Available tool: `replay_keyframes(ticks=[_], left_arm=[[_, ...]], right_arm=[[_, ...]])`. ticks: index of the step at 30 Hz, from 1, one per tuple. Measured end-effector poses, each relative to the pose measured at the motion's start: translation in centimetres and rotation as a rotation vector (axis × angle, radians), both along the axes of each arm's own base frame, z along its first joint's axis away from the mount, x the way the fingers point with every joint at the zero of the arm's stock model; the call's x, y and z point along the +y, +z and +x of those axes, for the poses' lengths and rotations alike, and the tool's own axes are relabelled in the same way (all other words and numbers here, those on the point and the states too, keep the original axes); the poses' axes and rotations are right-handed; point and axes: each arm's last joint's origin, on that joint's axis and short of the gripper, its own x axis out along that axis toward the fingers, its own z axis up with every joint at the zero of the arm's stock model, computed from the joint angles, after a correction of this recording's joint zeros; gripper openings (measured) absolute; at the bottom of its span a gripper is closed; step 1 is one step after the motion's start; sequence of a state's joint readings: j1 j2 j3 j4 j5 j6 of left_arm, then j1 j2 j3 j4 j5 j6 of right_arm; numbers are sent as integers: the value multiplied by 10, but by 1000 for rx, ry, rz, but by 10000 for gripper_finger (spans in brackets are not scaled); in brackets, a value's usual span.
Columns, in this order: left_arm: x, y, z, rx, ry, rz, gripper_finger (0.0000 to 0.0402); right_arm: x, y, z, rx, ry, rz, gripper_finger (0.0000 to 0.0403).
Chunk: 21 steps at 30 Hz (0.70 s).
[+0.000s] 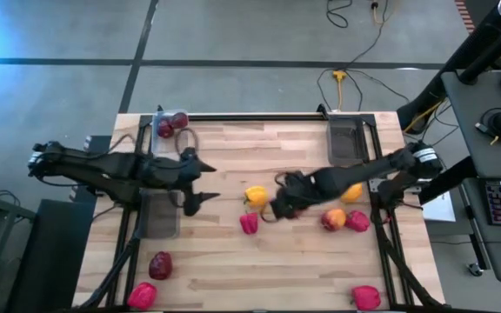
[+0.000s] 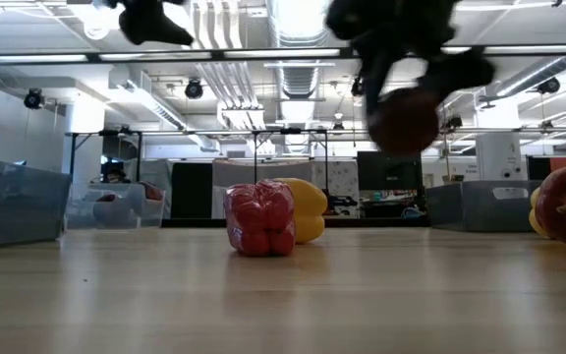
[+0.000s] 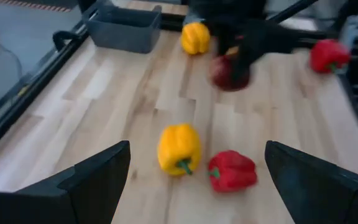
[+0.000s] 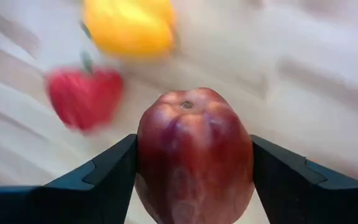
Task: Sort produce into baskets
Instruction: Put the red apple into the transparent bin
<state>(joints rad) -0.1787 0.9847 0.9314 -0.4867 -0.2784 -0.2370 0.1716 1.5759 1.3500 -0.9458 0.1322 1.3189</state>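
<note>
Right wrist view shows a dark maroon fruit (image 4: 194, 155), round and glossy with a small dimple at its top and faint lengthwise ridges, filling the space between the right gripper's (image 4: 194, 177) two dark fingers, which press against both its sides. In the low view the same fruit (image 2: 404, 120) hangs clear above the wooden table (image 2: 283, 295), held up under the gripper. From the high view, the right arm reaches in from the table's right edge toward the middle, its gripper (image 1: 287, 207) just right of a yellow pepper (image 1: 255, 196) and a red pepper (image 1: 249, 223) that lie close together on the wood. The left arm stretches in from the left edge, its gripper (image 1: 200, 187) held with jaws spread wide and nothing between them, pointing toward the two peppers. A clear basket (image 1: 160, 214) sits beneath the left arm near the left edge, another basket (image 1: 349, 139) stands at the far right corner, and a third (image 1: 170, 124) at the far left holds maroon pieces.
</note>
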Motion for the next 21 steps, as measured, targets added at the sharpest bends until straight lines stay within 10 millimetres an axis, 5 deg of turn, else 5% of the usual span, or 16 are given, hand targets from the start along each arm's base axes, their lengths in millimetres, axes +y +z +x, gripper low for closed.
replay_keyframes(ticks=[9, 12, 21], left_arm=[[-1, -39, -55, -96, 10, -265, 355], [0, -48, -57, -168, 67, -335, 355], [1, -61, -43, -251, 203, -287, 355]], right_arm=[[-82, -63, 54, -15, 72, -143, 267], [-108, -79, 66, 21, 81, -157, 267], [-152, -84, 88, 23, 98, -177, 267]])
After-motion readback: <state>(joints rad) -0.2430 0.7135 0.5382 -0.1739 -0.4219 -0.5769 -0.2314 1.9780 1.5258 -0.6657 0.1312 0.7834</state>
